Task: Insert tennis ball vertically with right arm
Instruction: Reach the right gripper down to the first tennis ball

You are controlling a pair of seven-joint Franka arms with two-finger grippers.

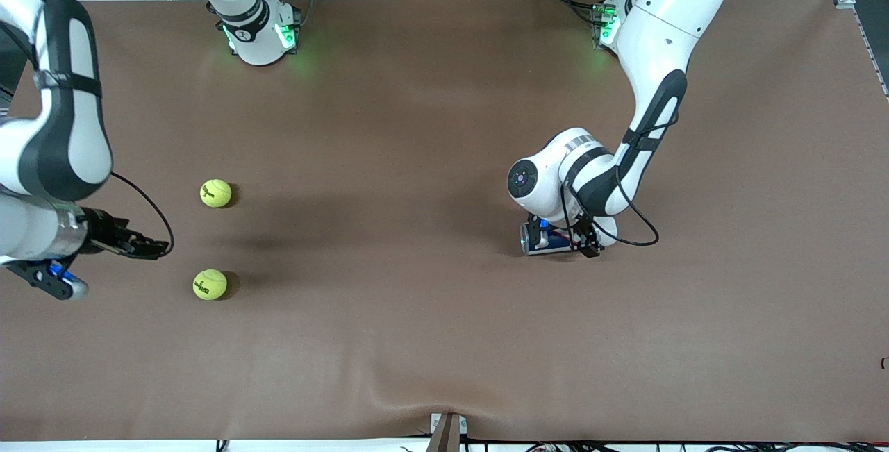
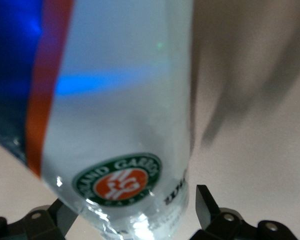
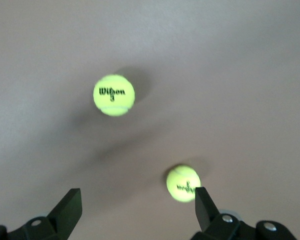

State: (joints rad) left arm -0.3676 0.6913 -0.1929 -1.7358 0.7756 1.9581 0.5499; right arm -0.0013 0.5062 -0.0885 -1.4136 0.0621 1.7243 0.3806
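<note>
Neither of the 2 tennis balls has been picked up yet: the farther tennis ball (image 1: 216, 193) and the nearer tennis ball (image 1: 210, 285) both rest on the brown table (image 1: 417, 341) toward the right arm's end, well apart from each other, each showing black lettering. The right gripper (image 1: 156, 246) is beside them, roughly level with the gap between the 2, with its fingers spread open and nothing between them; in the right wrist view both balls lie ahead of the open fingers, the nearer tennis ball (image 3: 183, 183) close to 1 fingertip (image 3: 202, 200) and the farther tennis ball (image 3: 114, 95) clear of them. Toward the left arm's end, the left gripper (image 1: 566, 240) is low at a clear ball can (image 1: 545, 238) with a blue and orange label and a round green logo, seen up close in the left wrist view (image 2: 120, 125). Its fingers stand wide on either side of the can, but they do not press on it. So I judge the task barely begun: choosing and grasping 1 ball, carrying it to the can and dropping it in from above all remain.
</note>
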